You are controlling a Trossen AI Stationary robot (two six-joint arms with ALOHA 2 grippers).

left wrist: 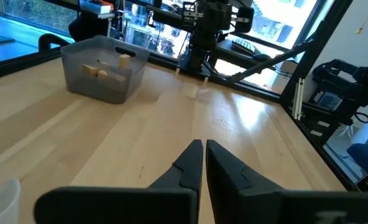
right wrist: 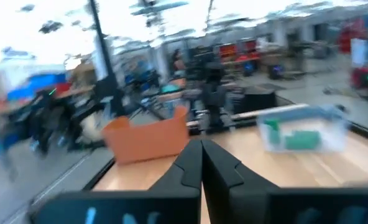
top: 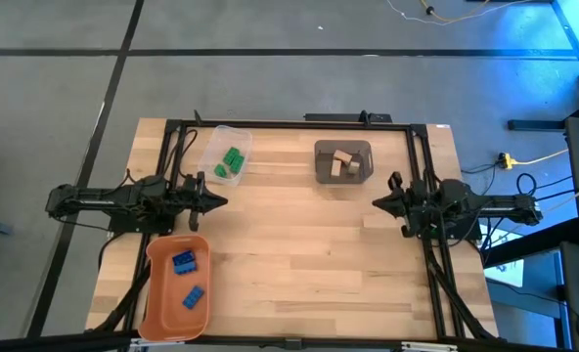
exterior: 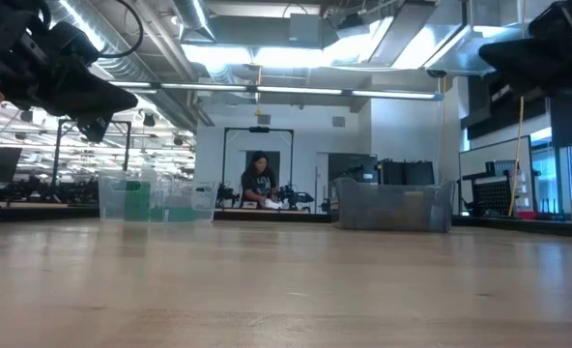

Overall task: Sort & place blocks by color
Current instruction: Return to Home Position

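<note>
- Sorting looks done: green blocks [top: 232, 160] in clear bin [top: 216, 142] at eleven o'clock, tan blocks [top: 344, 164] in grey bin [top: 325, 152] at one, blue blocks [top: 183, 261] in orange bin [top: 162, 308] at seven.
- Left gripper [top: 218, 202] (nine o'clock) and right gripper [top: 378, 202] (three) are closed and empty; only parking remains, I judge.

Scanning every view now, and nothing legible turns up: no word, number, label or brand can be read anywhere.
</note>
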